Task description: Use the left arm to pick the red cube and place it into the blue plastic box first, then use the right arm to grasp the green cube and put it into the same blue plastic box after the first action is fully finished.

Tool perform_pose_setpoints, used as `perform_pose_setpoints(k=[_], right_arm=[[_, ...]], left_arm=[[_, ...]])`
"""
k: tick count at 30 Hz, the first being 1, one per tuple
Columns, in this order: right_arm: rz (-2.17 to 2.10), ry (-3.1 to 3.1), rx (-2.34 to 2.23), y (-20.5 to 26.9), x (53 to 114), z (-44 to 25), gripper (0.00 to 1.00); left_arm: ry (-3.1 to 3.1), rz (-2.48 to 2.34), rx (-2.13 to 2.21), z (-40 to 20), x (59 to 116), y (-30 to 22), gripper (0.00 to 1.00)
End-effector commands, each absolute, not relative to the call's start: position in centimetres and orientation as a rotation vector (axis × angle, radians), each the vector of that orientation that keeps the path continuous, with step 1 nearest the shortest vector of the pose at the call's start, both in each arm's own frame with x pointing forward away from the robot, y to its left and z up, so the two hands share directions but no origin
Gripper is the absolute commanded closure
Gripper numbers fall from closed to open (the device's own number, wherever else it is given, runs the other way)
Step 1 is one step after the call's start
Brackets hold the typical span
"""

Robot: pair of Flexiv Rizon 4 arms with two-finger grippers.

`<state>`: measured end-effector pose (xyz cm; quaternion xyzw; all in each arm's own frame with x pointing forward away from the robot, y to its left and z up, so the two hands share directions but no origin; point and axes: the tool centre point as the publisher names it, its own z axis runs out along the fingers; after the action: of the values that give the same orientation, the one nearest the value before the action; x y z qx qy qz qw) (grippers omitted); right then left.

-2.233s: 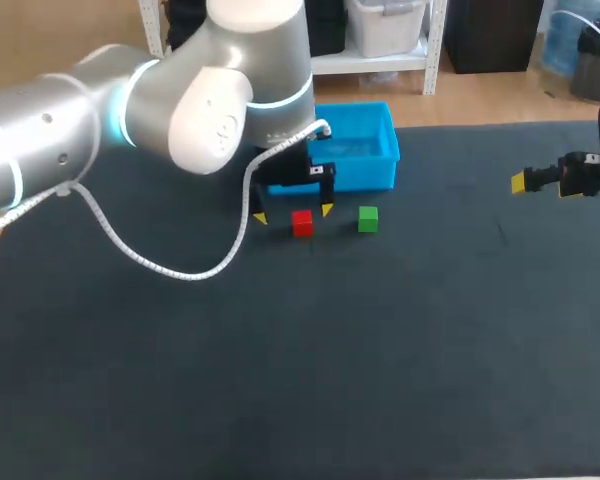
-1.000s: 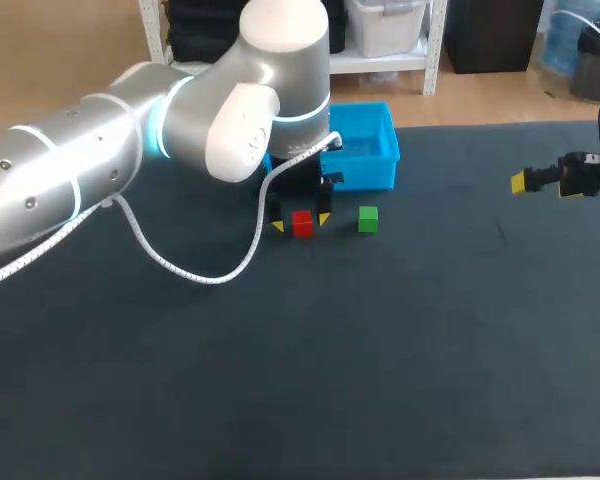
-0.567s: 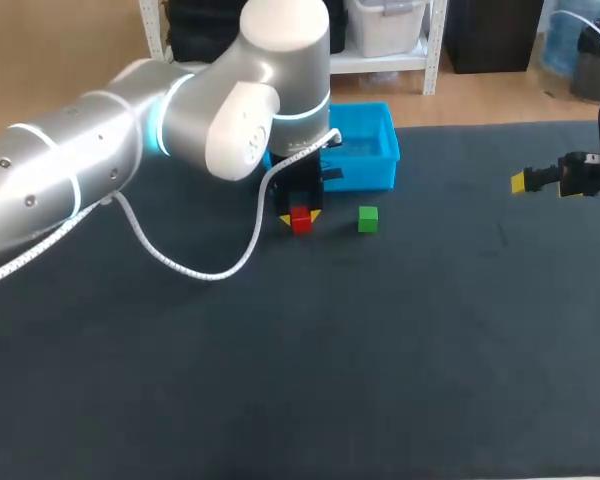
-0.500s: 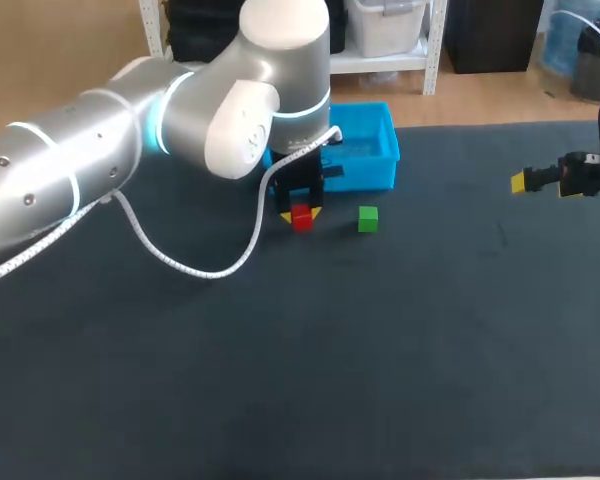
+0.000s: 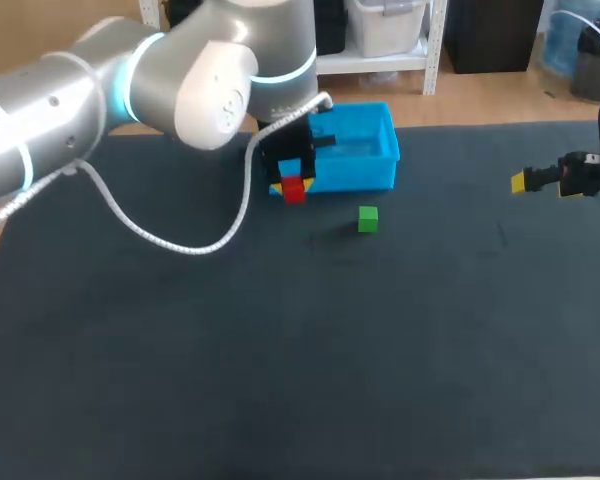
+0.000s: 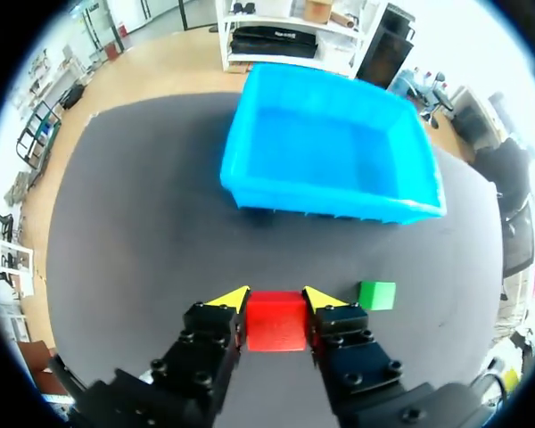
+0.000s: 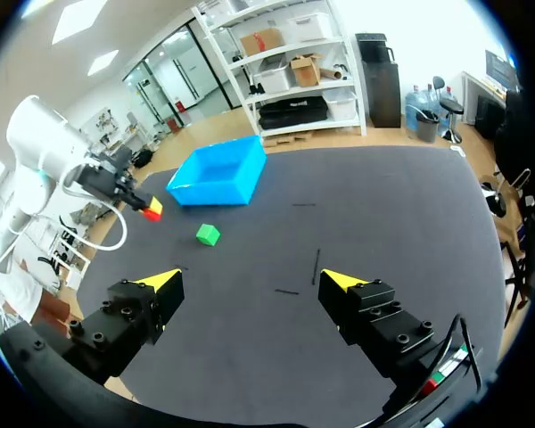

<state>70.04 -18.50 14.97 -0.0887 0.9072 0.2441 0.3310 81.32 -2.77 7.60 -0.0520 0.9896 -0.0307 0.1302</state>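
Fingers [image 6: 230, 298] of the left gripper [image 6: 275, 301] pinch the red cube [image 6: 275, 323], held above the table [image 6: 143, 232]; the blue box [image 6: 321, 192] lies straight ahead of them. The right gripper [image 7: 250, 281] hangs spread wide, well apart.

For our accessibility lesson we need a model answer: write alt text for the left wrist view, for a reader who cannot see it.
The left gripper is shut on the red cube over the dark table. Ahead of it stands the empty blue box, and the green cube lies on the table beside the gripper.
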Motion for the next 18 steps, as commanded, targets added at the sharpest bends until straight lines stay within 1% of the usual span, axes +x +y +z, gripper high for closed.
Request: perform_pose_setpoints(k=[1,8,18], right_arm=[[0.638,2.373,-0.232,-18.5,70.0,15.0,0.00],[0.638,2.373,-0.232,-18.5,70.0,15.0,0.00],[0.638,2.373,-0.232,-18.5,70.0,15.0,0.00]], left_arm=[[2.833,-0.145,-0.138,10.4,79.8,-1.6,1.00],[2.758,-0.195,-0.095,14.2,79.2,-1.5,1.00],[2.747,-0.200,-0.054,13.9,78.6,-2.2,1.00]])
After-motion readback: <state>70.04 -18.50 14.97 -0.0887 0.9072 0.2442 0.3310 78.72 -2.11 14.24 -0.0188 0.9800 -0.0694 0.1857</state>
